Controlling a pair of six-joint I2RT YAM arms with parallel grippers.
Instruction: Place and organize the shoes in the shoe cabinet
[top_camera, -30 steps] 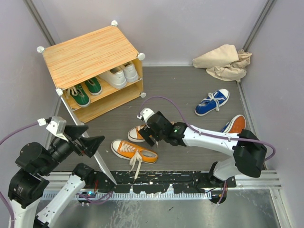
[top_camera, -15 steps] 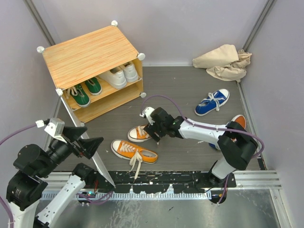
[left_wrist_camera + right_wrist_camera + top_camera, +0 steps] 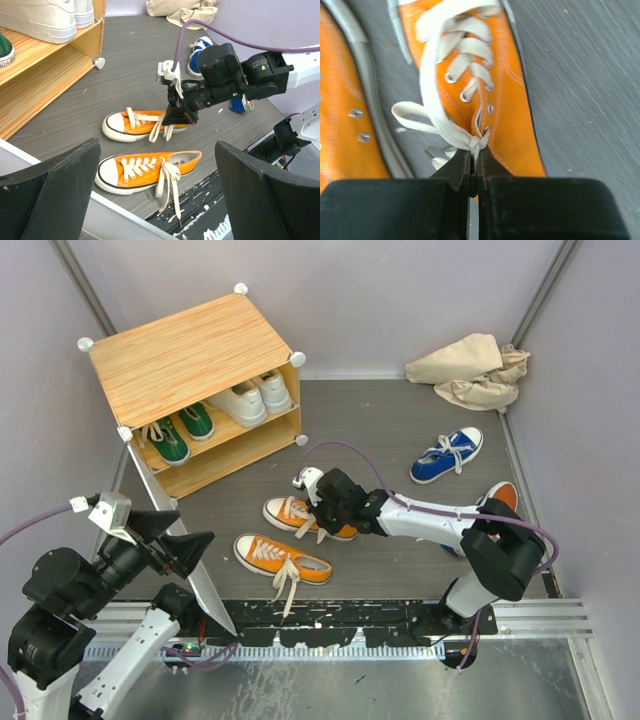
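The shoe cabinet (image 3: pixel 190 355) stands at the back left. Its upper shelf holds green shoes (image 3: pixel 172 437) and white shoes (image 3: pixel 250 398). Two orange shoes lie on the dark floor in front of it. My right gripper (image 3: pixel 475 161) is shut on the white lace knot of the farther orange shoe (image 3: pixel 290 512), also visible from the left wrist camera (image 3: pixel 125 125). The nearer orange shoe (image 3: pixel 275 557) lies loose with its laces trailing. My left gripper (image 3: pixel 156 150) is open, empty, and raised above the cabinet's open door (image 3: pixel 185 560). A blue shoe (image 3: pixel 447 455) lies at the right.
A beige cloth bag (image 3: pixel 470 370) lies crumpled in the back right corner. Another blue shoe (image 3: pixel 497 498) sits by the right wall, partly behind my right arm. The open door panel slants from the cabinet toward the near edge. Grey walls enclose three sides.
My right gripper has gone from open to shut on the orange shoe's laces, and that shoe has shifted slightly toward the cabinet. The left arm has sunk a little.
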